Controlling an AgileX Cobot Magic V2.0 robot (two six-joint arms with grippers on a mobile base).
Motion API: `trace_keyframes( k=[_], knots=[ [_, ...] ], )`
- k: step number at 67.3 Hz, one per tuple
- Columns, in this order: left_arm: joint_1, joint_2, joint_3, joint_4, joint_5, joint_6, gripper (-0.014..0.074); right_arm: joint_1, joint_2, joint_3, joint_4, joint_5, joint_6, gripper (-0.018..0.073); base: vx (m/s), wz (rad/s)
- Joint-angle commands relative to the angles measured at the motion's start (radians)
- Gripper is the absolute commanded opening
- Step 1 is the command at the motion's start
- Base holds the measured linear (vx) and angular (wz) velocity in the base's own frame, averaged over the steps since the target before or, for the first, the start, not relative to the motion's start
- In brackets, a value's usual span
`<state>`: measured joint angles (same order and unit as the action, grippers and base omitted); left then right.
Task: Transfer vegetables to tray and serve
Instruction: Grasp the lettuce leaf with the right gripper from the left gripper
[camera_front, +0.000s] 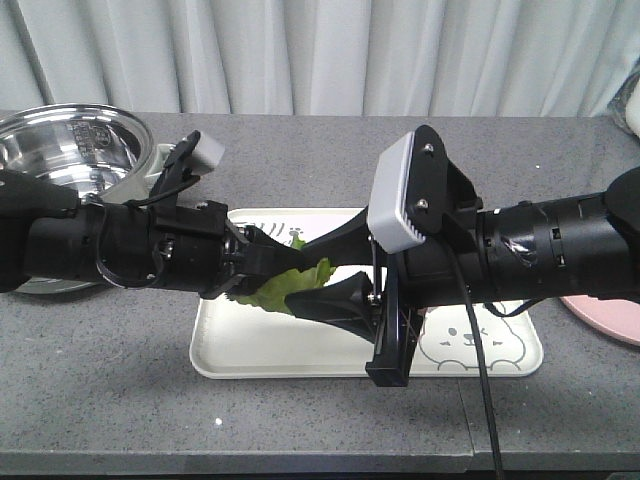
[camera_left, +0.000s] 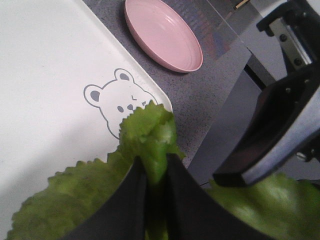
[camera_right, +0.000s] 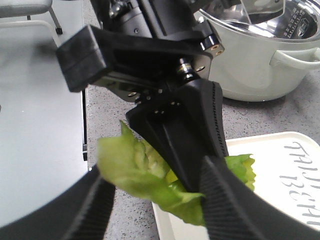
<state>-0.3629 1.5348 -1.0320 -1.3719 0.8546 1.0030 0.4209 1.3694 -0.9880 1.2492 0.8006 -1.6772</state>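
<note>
1. The lettuce hangs in the air above the tray, near its back-left part in the front view. It is not lying on the tray yet.
2. It looks light, limp and easily torn. The ruffled edges droop on both sides of the pinch, so only the part between the fingers is really controlled. I judge the firmer pale midrib or the bunched middle to be the safest hold, since thin edges would probably slip or rip. A damp leaf may also cling to a finger when let go.
3. The left gripper is clamped on the lettuce, with both black fingers pressed against a folded ridge of leaf. The free tip stands up past the fingertips.
4. The right gripper faces it from the other side with its fingers spread wide. They straddle the hanging leaf and the left fingertips. One finger overlaps the leaf edge in the right wrist view, but I cannot tell whether it touches. It is not closed on anything.
5. The tray under the leaf is bare and cream-white, with a printed bear near its front-right corner.
6. Further out, a pink plate sits on the grey table, just beyond that corner and apart from the tray. A steel pot stands behind the left arm.
7. As I read it, the transfer is nearly finished. What remains is lowering the leaf, releasing it and then serving.
</note>
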Motion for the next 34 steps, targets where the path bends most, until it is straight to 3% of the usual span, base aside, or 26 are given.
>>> trace_keyframes(
  k=[1,20,27,34],
  knots=[
    [-0.004,-0.034,-0.031,-0.066,0.02,-0.004,-0.0006,0.0,-0.024,-0.03,0.041,0.026,-0.011,0.0274,0.0,0.0],
    [-0.004,-0.034,-0.031,-0.066,0.021,-0.004,0.0013,0.0,-0.024,-0.03,0.037,0.034,-0.011,0.0034,0.0,0.0],
    [-0.004,-0.034,-0.031,-0.066,0.021,-0.004,0.0079,0.0,-0.024,-0.03,0.037,0.033,-0.013,-0.0013,0.0,0.0],
    [-0.004,-0.034,-0.031,-0.066,0.021,-0.004,0.0205,-0.002,-0.024,-0.03,0.037,0.032,-0.013,-0.001,0.0,0.0]
  ],
)
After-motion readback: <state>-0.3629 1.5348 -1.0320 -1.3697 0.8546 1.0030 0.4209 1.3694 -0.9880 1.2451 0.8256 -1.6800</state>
